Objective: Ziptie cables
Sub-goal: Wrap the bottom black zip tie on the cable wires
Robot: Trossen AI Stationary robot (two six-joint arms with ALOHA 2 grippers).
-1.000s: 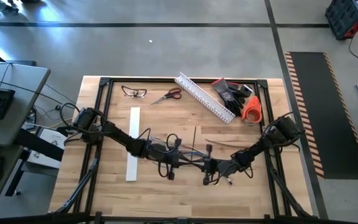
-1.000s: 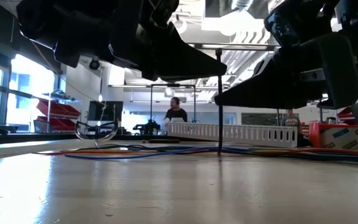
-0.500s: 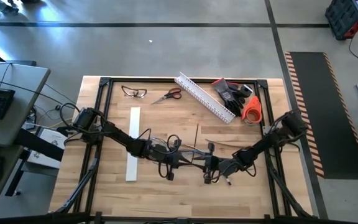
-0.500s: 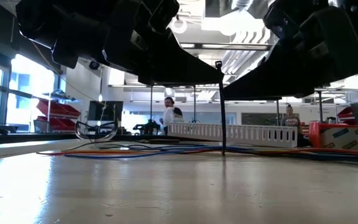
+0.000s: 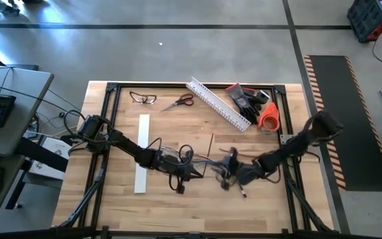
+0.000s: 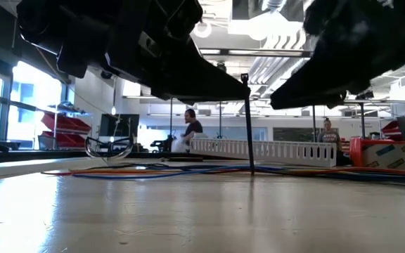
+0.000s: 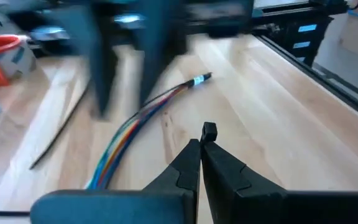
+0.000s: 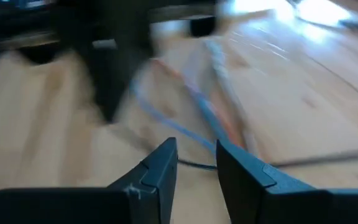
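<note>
Where cables lie, pale wooden tabletop.

In the low view, both arms are filling the top of the picture as dark shapes cut by its edge. In the right wrist view, the cables are smearing into blurred coloured streaks. In the left wrist view, a dark blurred shape is covering part of the table. In the high view, the zipties are showing too thin to count.
</note>
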